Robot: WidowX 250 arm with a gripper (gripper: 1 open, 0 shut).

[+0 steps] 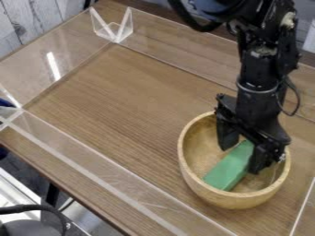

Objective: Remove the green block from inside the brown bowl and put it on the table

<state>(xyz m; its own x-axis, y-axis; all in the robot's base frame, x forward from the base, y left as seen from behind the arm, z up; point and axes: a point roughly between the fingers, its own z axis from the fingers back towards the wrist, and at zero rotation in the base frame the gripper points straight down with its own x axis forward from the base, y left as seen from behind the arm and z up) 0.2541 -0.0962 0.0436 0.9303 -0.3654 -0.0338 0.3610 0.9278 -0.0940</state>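
Observation:
The brown bowl (201, 175) sits at the near right of the table (110, 101). Inside it lies the green block (229, 171), slanted, its far end between my fingers. My black gripper (248, 149) points straight down into the bowl, open, with one finger on each side of the block's upper end. Whether the pads touch the block I cannot tell. The arm rises from the bowl toward the top right of the frame.
Low clear acrylic walls (74, 152) border the tabletop on the left, front and back. A clear acrylic corner piece (113, 25) stands at the far left. The bowl lies close to the right and front edges.

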